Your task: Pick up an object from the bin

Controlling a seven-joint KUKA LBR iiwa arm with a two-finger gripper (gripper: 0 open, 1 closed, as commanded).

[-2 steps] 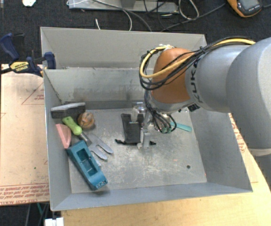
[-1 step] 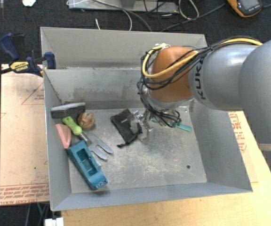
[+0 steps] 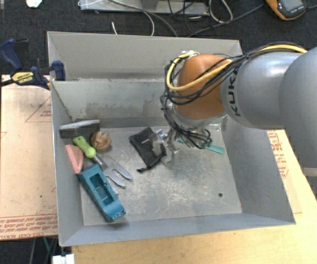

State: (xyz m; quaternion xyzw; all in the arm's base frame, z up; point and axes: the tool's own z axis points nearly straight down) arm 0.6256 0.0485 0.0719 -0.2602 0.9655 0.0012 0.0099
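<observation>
Gripper (image 3: pixel 165 146), partly hidden, sits beside black object (image 3: pixel 143 143).

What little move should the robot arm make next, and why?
Probably ease down a bit onto the black cloth pouch. The gripper hangs right beside it in the middle of the bin, while the blue tool and its neighbours lie apart on the picture's left side.

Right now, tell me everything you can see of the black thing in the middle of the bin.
The black thing is a soft, limp fabric pouch, lying on the bin floor near the middle. A thin black strip trails from it toward the front. The pincer hangs right beside it, on the arm's side; I cannot tell whether they touch.
</observation>
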